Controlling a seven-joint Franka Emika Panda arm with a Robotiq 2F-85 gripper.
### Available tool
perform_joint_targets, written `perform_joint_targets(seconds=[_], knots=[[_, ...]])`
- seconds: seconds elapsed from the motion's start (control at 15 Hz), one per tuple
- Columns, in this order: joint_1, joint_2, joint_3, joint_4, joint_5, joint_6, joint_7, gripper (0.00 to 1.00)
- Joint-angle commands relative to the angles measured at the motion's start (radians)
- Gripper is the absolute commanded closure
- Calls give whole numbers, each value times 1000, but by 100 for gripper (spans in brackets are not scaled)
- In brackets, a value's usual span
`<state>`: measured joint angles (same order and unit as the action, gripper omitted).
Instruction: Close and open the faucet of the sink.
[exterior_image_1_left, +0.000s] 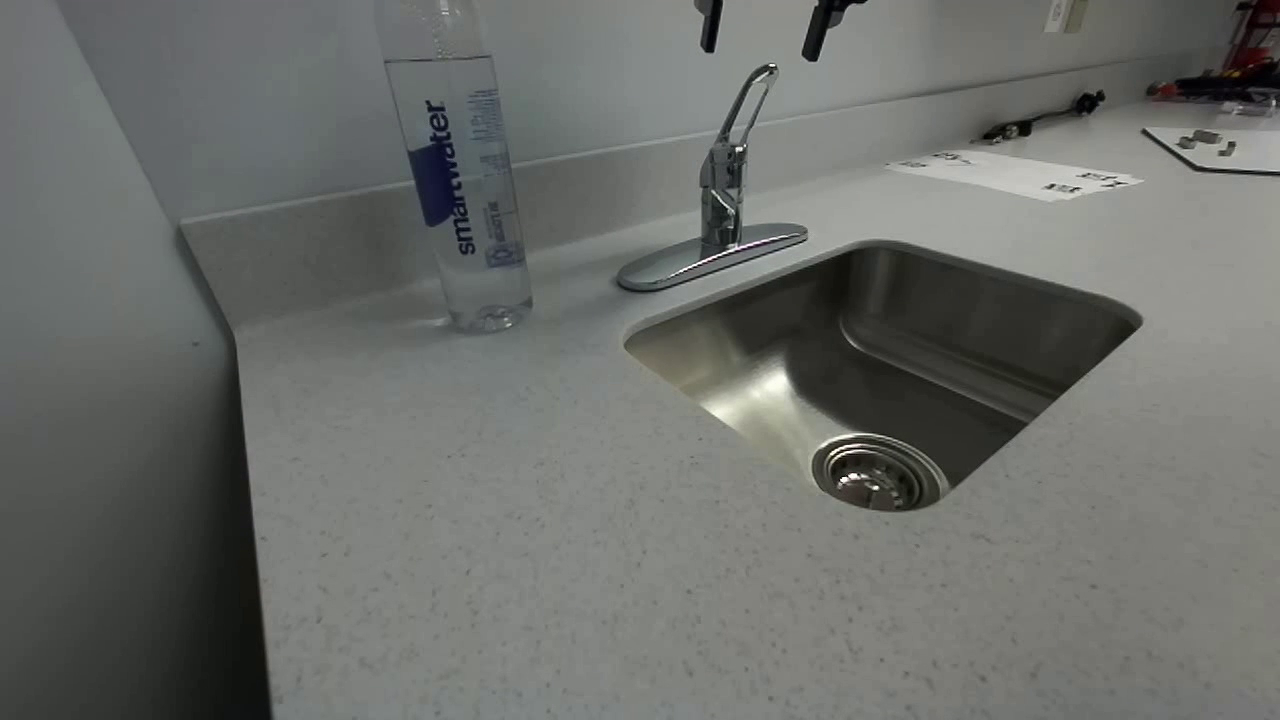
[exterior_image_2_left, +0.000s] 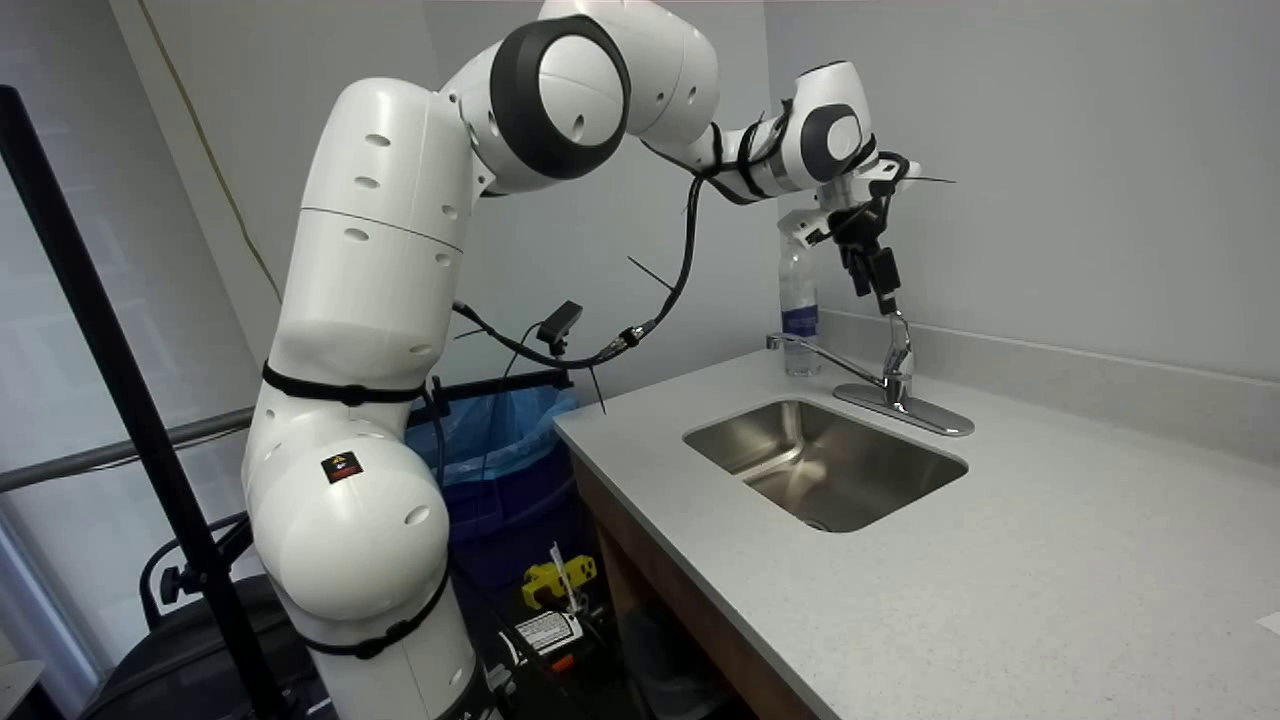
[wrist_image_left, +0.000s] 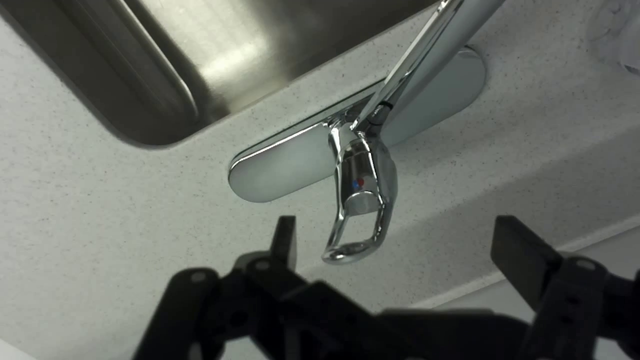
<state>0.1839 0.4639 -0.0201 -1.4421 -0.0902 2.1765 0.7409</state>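
Black and two-fingered, the gripper (wrist_image_left: 397, 240) crosses the bottom of the wrist view, its jaws spread wide, the looped lever (wrist_image_left: 347, 251) of the shiny chrome faucet (wrist_image_left: 360, 170) showing between them. In an exterior view, its fingertips (exterior_image_1_left: 818, 35) hang just above that lever; the faucet stands on a speckled pale countertop (exterior_image_1_left: 450, 520), beside a rectangular brushed-steel sink (exterior_image_1_left: 900, 375) and near a clear water bottle (exterior_image_1_left: 462, 180). In an exterior view, a white jointed arm (exterior_image_2_left: 380, 190) holds the gripper over the faucet.
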Motion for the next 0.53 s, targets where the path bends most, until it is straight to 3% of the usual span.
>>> perform_joint_targets(seconds=[0.0, 0.47], knots=[[3, 0, -4, 3, 2, -3, -1, 0], [7, 1, -12, 8, -13, 14, 8, 0]])
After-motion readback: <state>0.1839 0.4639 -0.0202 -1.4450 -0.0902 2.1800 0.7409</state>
